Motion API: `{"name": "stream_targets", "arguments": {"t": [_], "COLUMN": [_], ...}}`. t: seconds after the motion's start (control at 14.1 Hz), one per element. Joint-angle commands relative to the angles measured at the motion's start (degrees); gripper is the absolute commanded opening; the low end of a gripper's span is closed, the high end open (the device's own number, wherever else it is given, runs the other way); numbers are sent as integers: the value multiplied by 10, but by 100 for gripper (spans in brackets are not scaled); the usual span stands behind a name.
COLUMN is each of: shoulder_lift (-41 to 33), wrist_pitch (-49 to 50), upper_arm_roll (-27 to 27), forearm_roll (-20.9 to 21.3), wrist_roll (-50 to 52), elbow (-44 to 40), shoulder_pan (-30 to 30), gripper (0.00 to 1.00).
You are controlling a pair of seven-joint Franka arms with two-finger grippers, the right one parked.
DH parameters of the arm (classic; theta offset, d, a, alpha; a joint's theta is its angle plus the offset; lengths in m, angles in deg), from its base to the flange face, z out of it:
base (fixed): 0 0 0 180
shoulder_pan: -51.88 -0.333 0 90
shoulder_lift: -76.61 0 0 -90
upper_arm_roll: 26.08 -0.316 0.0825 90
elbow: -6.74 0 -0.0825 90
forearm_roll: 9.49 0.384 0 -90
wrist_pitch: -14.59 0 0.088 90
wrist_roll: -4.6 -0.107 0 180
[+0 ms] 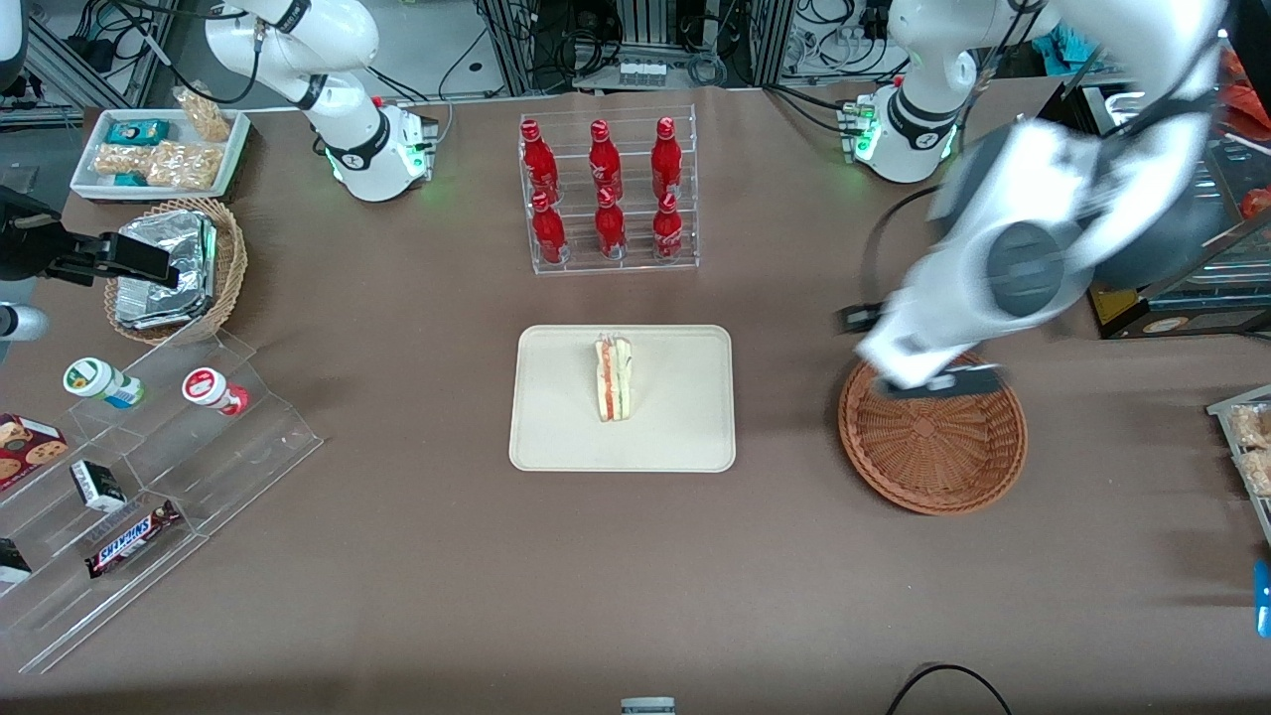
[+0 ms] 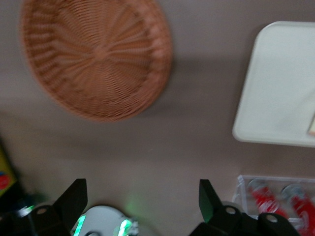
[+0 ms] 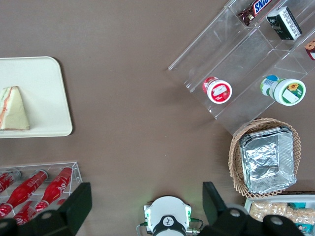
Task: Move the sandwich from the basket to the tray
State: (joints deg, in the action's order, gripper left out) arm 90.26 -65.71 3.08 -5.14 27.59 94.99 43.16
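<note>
The sandwich (image 1: pixel 614 379), a pale wedge with red and green layers, stands on the cream-beige tray (image 1: pixel 556 427) at the middle of the table; the right wrist view shows the sandwich (image 3: pixel 14 109) on the tray (image 3: pixel 44 93) too. The reddish-brown wicker basket (image 1: pixel 918 501) lies toward the working arm's end and holds nothing. My gripper (image 1: pixel 938 382) hangs above the basket's rim farthest from the front camera, blurred. In the left wrist view the gripper (image 2: pixel 142 189) is open with nothing between its fingers, and the basket (image 2: pixel 93 54) and tray (image 2: pixel 280 88) lie below it.
A clear rack of red bottles (image 1: pixel 608 194) stands farther from the front camera than the tray. Toward the parked arm's end are a tan basket of foil packets (image 1: pixel 174 268), a stepped acrylic shelf of snacks (image 1: pixel 149 467) and a white snack tray (image 1: pixel 159 149).
</note>
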Motion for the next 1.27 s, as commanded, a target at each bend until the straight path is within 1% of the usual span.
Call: {"name": "stream_targets", "arguments": {"t": [0.0, 0.07, 0.14, 0.21, 0.35, 0.49, 0.71, 0.85, 0.92, 0.99, 1.06, 1.2], "shoulder_lift": [-63, -66, -66, -66, -63, -61, -66, -82, -99, -113, -118, -124], "wrist_pitch": [65, 91, 126, 151, 161, 163, 176, 195, 190, 183, 181, 176], "upper_arm_roll": [0, 1, 1, 1, 0, -1, -13, -24, -35, -68, -112, -186], "forearm_roll": [-13, -13, -12, -6, -5, -1, -2, 17, 17, 14, 6, -41], "wrist_roll": [-60, -83, -103, -102, -94, -93, -98, -95, -98, -98, -100, -101], "elbow": [2, -18, -45, -67, -94, -109, -109, -97, -69, -50, -46, -48], "shoulder_pan": [-55, -76, -83, -83, -85, -86, -99, -98, -91, -66, -22, 45], "gripper": [100, 100, 100, 100, 100, 100, 100, 100, 100, 100, 100, 100]}}
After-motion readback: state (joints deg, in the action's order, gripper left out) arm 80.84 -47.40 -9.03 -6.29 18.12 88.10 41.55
